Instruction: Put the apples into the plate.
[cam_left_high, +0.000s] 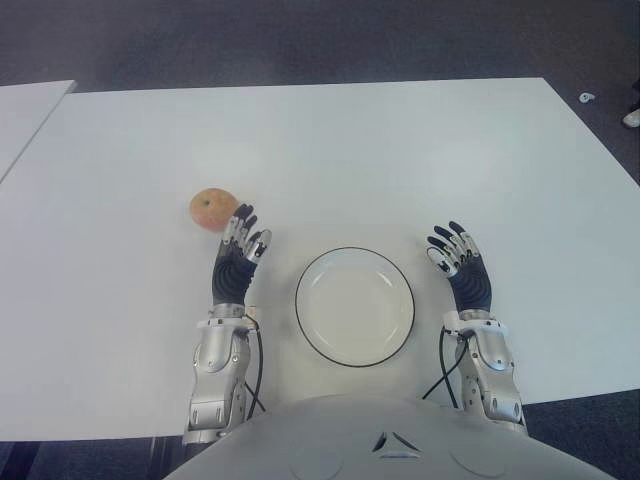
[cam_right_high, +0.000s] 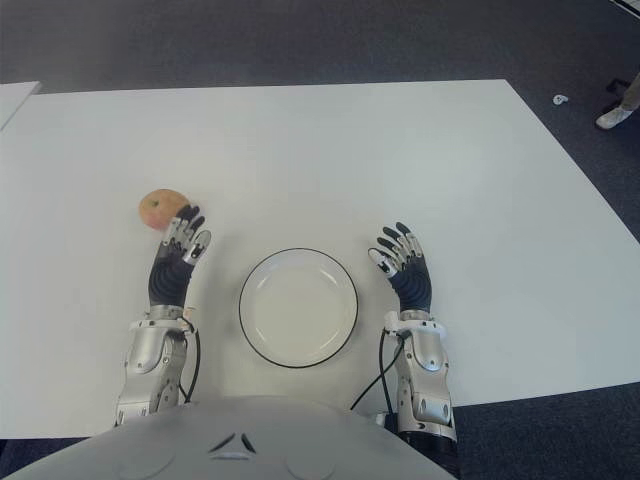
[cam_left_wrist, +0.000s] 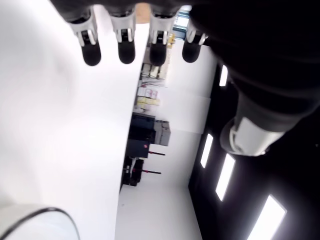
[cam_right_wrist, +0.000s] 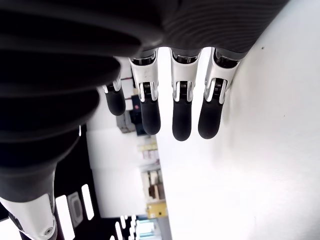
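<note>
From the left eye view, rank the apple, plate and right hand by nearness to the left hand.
1. apple, just beyond the open fingertips of the left hand, on its outer side.
2. plate, empty, toward the robot's right.
3. right hand, open, past the plate.

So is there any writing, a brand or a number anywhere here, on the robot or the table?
None can be read.
Robot's chest: a small dark triangular mark, no letters.
Apple, plate, table: no label or print.
Left hand, right hand: no markings readable.
Boxes on shelves far off in the left wrist view: too blurred to read.
</note>
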